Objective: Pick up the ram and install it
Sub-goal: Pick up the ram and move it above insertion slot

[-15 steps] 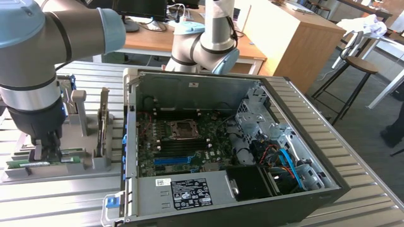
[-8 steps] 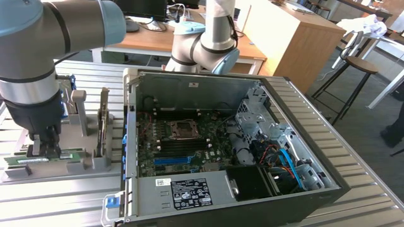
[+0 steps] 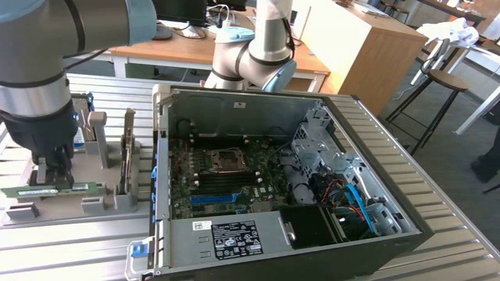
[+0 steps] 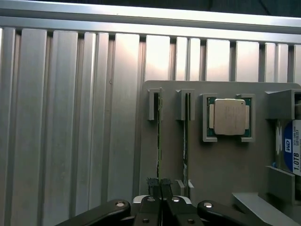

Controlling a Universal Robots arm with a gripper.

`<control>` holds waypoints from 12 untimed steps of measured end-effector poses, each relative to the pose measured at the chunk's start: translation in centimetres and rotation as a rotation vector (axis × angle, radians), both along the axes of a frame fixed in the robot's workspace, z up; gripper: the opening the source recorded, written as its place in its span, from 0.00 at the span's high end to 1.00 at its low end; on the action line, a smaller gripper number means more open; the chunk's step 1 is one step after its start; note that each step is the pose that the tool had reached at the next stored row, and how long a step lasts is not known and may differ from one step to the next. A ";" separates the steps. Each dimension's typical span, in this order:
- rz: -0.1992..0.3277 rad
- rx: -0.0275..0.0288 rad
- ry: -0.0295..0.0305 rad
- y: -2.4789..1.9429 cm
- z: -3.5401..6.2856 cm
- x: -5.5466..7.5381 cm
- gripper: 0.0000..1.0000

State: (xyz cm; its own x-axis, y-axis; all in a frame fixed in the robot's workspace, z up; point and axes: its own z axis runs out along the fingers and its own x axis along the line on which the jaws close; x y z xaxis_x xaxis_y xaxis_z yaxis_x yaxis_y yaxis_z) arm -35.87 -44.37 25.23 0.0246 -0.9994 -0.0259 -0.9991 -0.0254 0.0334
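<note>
Pincer [image 4: 160,184] clamped narrow on the ram [image 3: 31,191], fingertips [image 4: 153,184] hiding its middle.

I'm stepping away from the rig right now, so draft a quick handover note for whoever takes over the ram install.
Tool: shut on the ram, at its top edge.
Ram: on edge at the grey holder, at the exterior view's left, outside the open computer case.
Done: grasp made.
Left: ram not yet in the motherboard; lifted clear of the holder or not, cannot tell.
</note>
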 end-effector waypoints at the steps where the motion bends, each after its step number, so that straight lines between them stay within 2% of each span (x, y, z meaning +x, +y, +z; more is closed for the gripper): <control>1: 0.000 0.0000 0.0000 0.00 0.28 0.0 0.89; 12: 0.000 -0.0001 0.0001 0.00 3.34 0.1 0.89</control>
State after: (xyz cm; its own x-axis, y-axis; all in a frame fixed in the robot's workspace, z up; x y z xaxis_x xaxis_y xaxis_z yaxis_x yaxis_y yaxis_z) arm -35.75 -44.37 28.56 0.0245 -0.9994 -0.0257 -0.9991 -0.0254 0.0334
